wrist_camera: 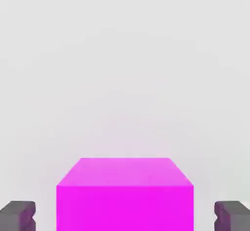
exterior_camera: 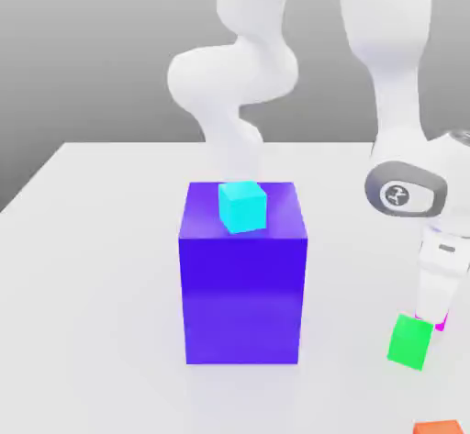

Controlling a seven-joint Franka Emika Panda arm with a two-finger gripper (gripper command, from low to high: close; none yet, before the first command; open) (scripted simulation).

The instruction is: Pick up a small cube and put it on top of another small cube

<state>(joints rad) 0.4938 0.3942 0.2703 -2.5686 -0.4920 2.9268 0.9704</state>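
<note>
The small magenta-pink cube [wrist_camera: 125, 196] lies on the white table between my gripper's [wrist_camera: 125, 216] two dark fingers [wrist_camera: 18, 214], with a gap on each side, so the gripper is open. In the exterior view the gripper [exterior_camera: 431, 313] is low over the table at the right. Only a sliver of the magenta cube [exterior_camera: 442, 324] peeks out beside it. The small green cube [exterior_camera: 409, 340] stands just in front and covers the fingertips. A small cyan cube [exterior_camera: 243, 206] rests on top of the big blue-purple block [exterior_camera: 243, 285].
The blue-purple block stands mid-table, to the exterior view's left of my hand. An orange-red object [exterior_camera: 437, 428] shows at the bottom edge on the right. The white table [exterior_camera: 92, 267] stretches away to the left.
</note>
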